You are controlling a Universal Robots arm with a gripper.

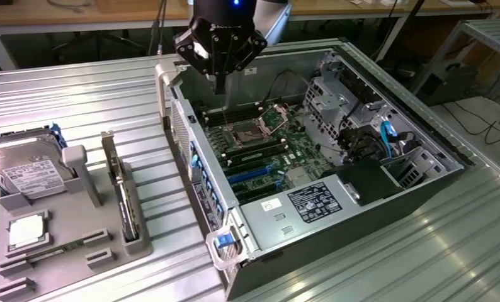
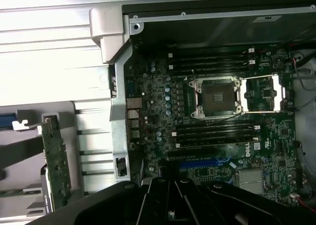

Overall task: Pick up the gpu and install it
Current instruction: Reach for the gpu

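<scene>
— Above the rear corner of the open computer case (image 1: 180,119), we see the gripper (image 1: 220,87) with its fingers pressed together and nothing between them.

— We agree. And the gpu (image 1: 124,201) is not there. It stands on its edge in a slot of the grey holder (image 1: 73,251) on the table (image 1: 82,94), at the exterior view's left, well apart from the gripper.

— So what do we fear?

— First, the case wall stands between them. If the gripper travels low, we think it can hit the rim.

— Second, the card is thin and upright. Fingers that arrive closed would, in our judgement, push or tilt it in the slot and not take it.

— The hard drive (image 1: 28,170) sits near it in the same holder, so a wrong aim could land there.

— Inside the case we judge one more risk. The motherboard (image 1: 259,151) has an open CPU socket (image 1: 245,133), and blue cables (image 1: 387,138) lie near. A card that hangs crooked could scrape them.
</scene>
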